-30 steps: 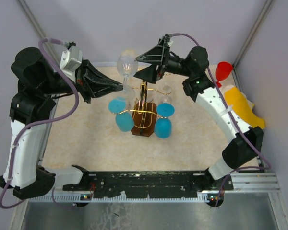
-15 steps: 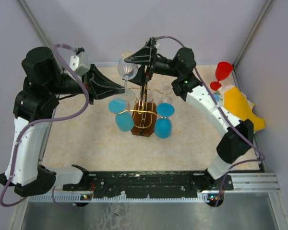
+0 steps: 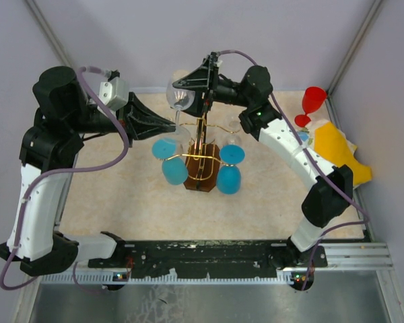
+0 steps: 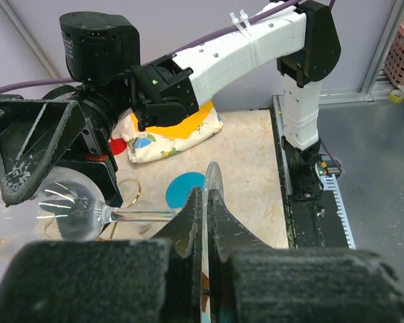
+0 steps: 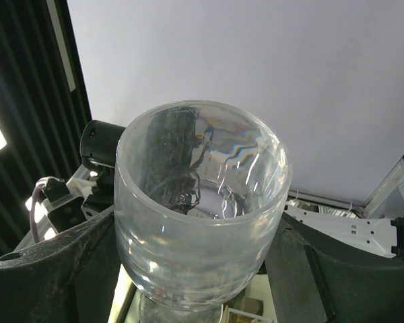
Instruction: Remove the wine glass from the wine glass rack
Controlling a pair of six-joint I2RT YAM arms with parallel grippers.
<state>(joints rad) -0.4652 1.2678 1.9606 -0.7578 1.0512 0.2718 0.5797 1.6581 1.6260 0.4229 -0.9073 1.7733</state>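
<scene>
At upper centre of the overhead view, the clear wine glass (image 3: 180,95) lies tilted just left of the top of the wine glass rack (image 3: 200,160); contact with the rack cannot be determined. The left gripper (image 4: 202,219) is pinched on the glass's foot, and the right gripper (image 5: 200,269) is clamped around its bowl. Blue glasses (image 3: 229,179) hang from the rack's arms. A red glass (image 3: 314,100) and a yellow cloth (image 3: 338,149) sit at far right.

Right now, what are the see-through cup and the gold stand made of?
The wine glass looks like clear glass or clear plastic: you see through it and it has shiny reflections. The wine glass rack looks like thin gold-coloured metal wire on a dark brown base that seems wooden.
</scene>
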